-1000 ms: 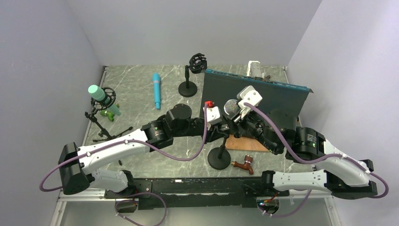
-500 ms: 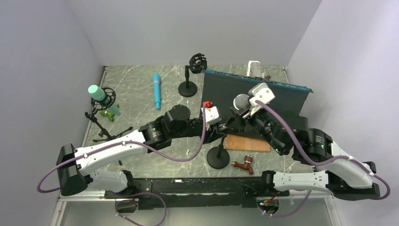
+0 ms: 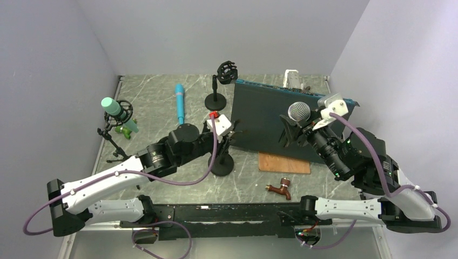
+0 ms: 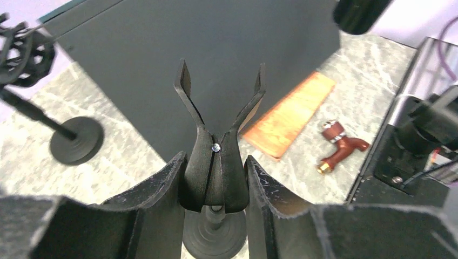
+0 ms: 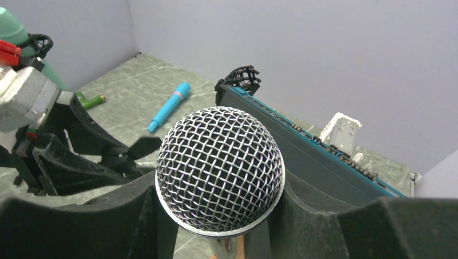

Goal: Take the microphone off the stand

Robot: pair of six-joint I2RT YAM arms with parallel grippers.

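The right tool [image 5: 219, 229] grasps the microphone [image 5: 220, 170], raised well apart from the stand [image 4: 216, 143]. The left tool [image 4: 214, 186] clenches the stand's clip above the desk [image 3: 156, 108].

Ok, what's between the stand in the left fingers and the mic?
In the top external view, only the dark panel lies between stand and microphone; nothing else.
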